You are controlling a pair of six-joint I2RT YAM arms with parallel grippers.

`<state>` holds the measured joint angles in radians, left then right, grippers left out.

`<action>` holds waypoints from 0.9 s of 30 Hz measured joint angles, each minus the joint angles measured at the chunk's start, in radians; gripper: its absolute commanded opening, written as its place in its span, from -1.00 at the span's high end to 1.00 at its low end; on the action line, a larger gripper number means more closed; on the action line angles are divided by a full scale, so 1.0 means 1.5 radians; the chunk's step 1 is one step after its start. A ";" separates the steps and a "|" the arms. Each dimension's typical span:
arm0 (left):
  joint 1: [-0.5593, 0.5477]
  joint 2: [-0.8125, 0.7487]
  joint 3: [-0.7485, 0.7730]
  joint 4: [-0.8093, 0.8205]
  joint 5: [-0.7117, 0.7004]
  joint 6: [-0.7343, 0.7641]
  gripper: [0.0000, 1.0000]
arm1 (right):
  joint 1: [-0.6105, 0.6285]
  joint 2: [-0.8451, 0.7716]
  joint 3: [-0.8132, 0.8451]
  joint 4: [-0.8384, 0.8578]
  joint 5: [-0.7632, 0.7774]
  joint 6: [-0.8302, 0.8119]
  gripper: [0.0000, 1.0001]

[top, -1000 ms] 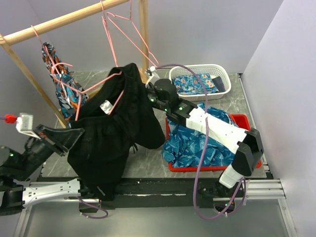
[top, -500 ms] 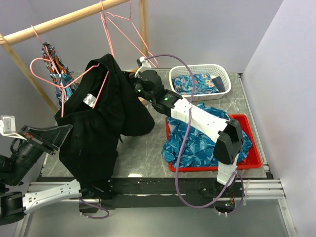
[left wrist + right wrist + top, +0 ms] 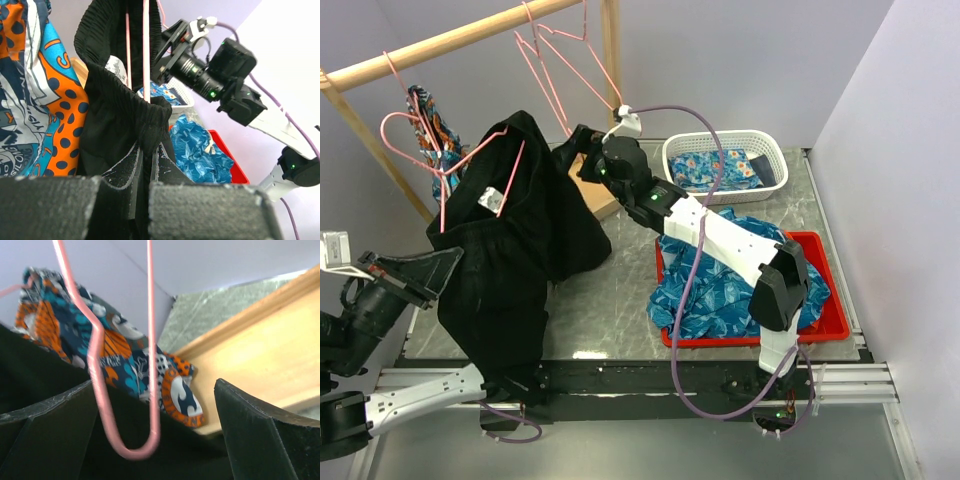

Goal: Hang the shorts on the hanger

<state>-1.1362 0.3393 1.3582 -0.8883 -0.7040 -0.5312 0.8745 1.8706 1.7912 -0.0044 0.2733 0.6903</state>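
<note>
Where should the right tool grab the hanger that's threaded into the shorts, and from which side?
Probably the right corner of the hanger: it sits inside the shorts, with fabric around the wire there. Come from the right, opposite the left tool, which is pinching the waistband of the shorts. The wire is thin, so close across the bend.

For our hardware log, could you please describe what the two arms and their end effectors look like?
The right arm has white and black links, green indicator lights and a looping purple cable. The left arm is black with a white lower link. The right end effector and left end effector have black wedge-shaped fingers.
</note>
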 measured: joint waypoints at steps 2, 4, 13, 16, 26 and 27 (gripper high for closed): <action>0.001 0.008 0.000 0.000 -0.007 0.000 0.98 | -0.003 0.003 0.012 0.002 0.009 0.001 -0.99; 0.002 0.018 0.000 0.000 -0.013 -0.001 0.98 | -0.005 0.003 0.015 0.003 0.016 0.003 -1.00; 0.004 0.111 0.000 0.019 -0.063 -0.022 0.98 | -0.021 0.003 0.014 -0.006 0.023 0.005 -0.99; 0.004 0.153 0.003 0.033 -0.085 -0.037 0.98 | -0.025 0.003 0.013 -0.010 0.021 0.005 -1.00; 0.004 0.319 0.115 0.030 -0.199 -0.091 0.98 | -0.033 0.003 0.014 -0.050 -0.012 0.002 -1.00; 0.004 0.335 0.131 0.026 -0.211 -0.096 0.98 | -0.033 0.003 0.014 -0.053 -0.017 0.002 -1.00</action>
<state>-1.1309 0.8413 1.5547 -0.8490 -1.0210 -0.6750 0.8246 1.8744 1.8118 -0.0841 0.2478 0.6933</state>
